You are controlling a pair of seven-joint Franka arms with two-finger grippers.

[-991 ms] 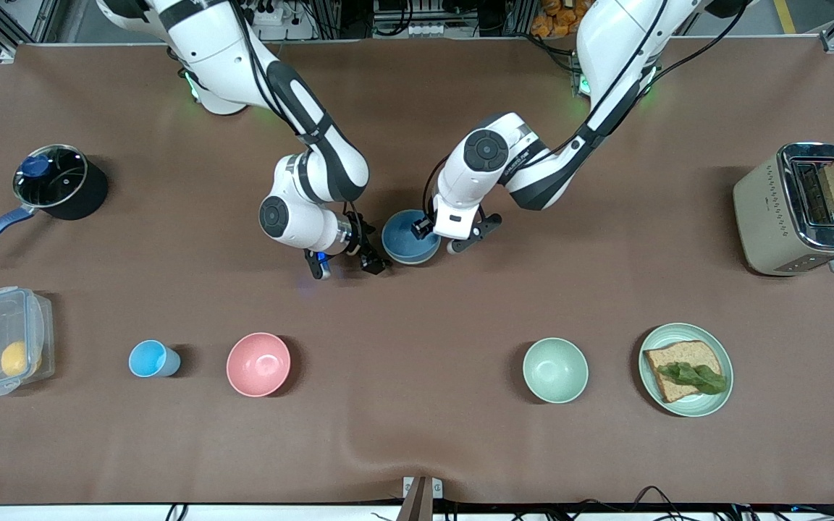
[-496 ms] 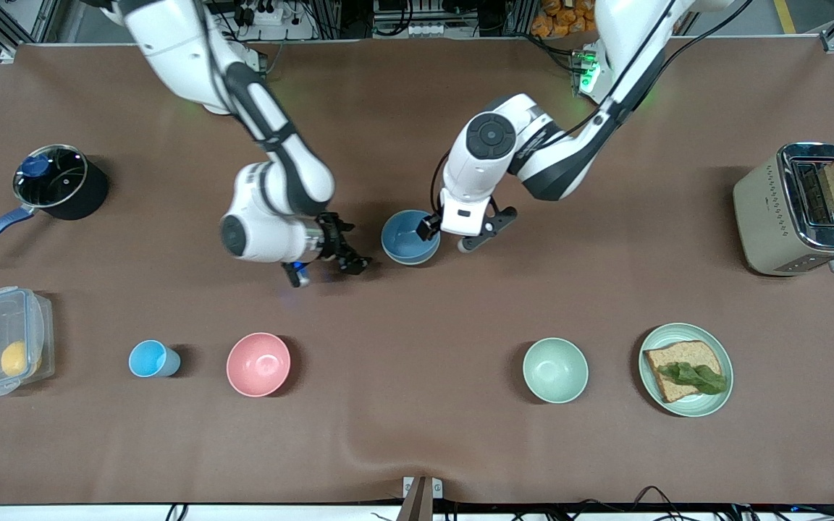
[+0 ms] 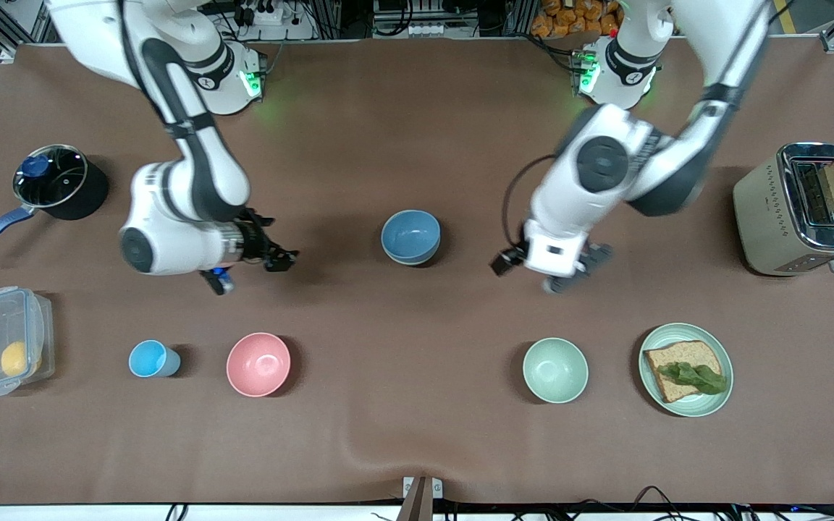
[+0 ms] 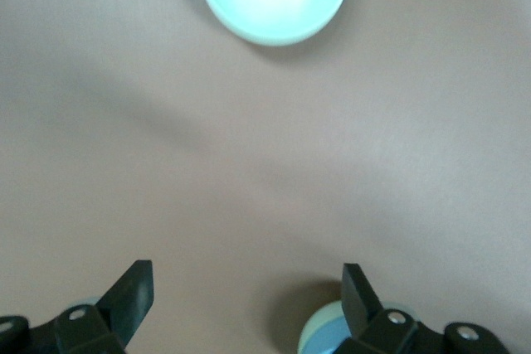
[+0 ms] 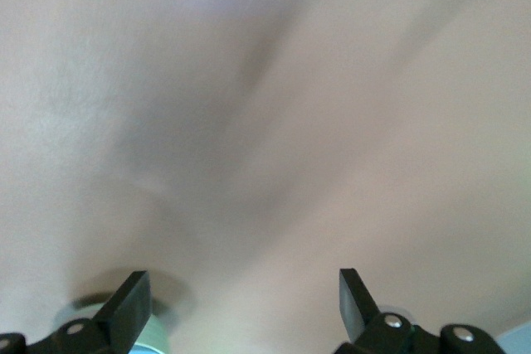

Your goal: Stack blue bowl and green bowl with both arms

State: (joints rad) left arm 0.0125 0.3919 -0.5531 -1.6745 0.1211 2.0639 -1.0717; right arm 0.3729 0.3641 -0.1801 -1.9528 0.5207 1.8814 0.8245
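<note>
The blue bowl (image 3: pixel 410 233) stands in the middle of the table, nested in the green bowl. The green bowl's wall shows beneath the blue rim in the left wrist view (image 4: pixel 319 336) and in the right wrist view (image 5: pixel 153 339). My left gripper (image 3: pixel 549 271) is open and empty over bare table, toward the left arm's end from the bowls. My right gripper (image 3: pixel 252 269) is open and empty over bare table, toward the right arm's end from the bowls. Both sets of fingers (image 4: pixel 133 288) (image 5: pixel 129 296) stand wide apart.
A pale mint bowl (image 3: pixel 555 370) and a plate with bread (image 3: pixel 685 369) lie nearer the front camera below the left gripper. A pink bowl (image 3: pixel 258 364), a light-blue cup (image 3: pixel 150 359) and a clear box (image 3: pixel 3 340) lie below the right gripper. There is also a pot (image 3: pixel 59 181) and a toaster (image 3: pixel 801 210).
The left gripper has let go of the blue bowl's rim and moved toward the toaster end. The right gripper has moved away toward the pot end. The bowls stayed put.
</note>
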